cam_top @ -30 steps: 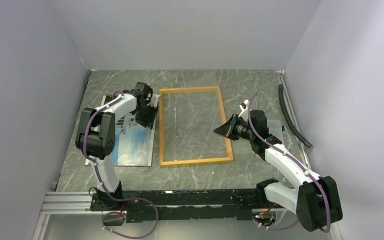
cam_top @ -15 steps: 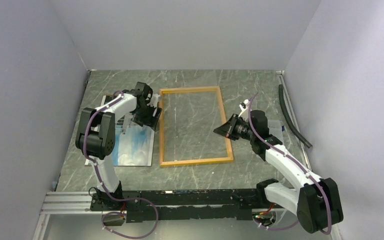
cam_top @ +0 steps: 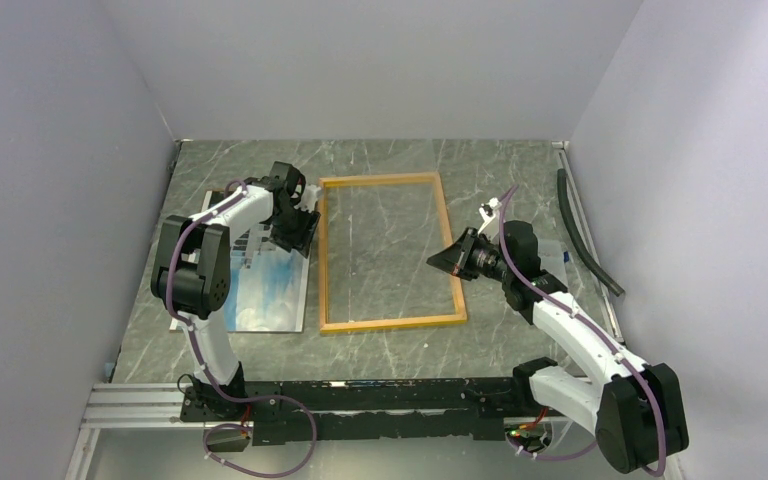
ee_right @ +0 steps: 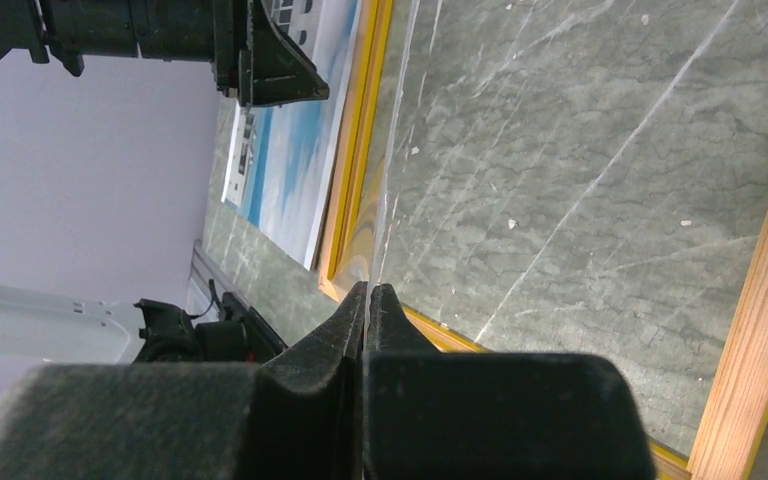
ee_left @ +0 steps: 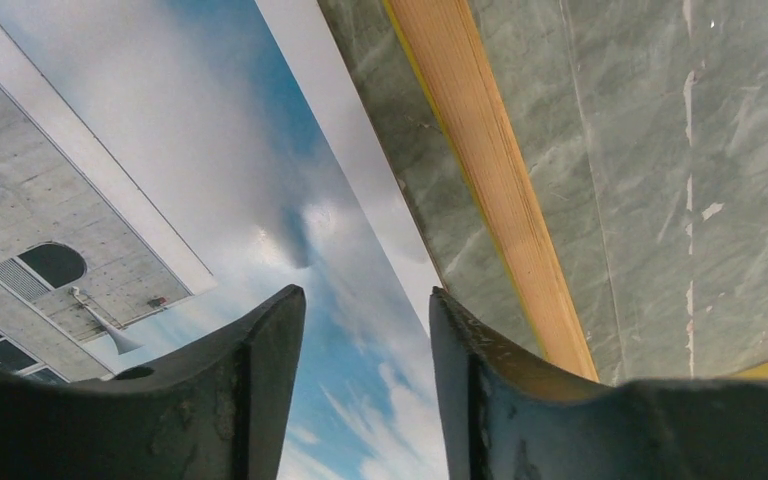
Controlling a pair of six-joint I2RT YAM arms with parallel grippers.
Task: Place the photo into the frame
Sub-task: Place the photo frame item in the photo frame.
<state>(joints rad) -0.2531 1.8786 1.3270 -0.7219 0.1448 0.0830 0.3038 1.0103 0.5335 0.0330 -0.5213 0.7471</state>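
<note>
Lying on the grey marbled tabletop (cam_top: 390, 345) between pale walls (cam_top: 60, 150), the photo (cam_top: 272, 290) sits beneath the open-fingered left gripper (ee_left: 365, 300), the frame (cam_top: 390, 322) just beside, its pane (cam_top: 385, 250) under the closed right gripper (ee_right: 368, 287).

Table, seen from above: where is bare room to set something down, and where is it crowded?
Bare: the strip between frame and arm bases; the far right corner between frame and hose. Crowded: left, where the left gripper hangs open over the photo; the frame's right rail, where the shut right gripper pinches the pane.
</note>
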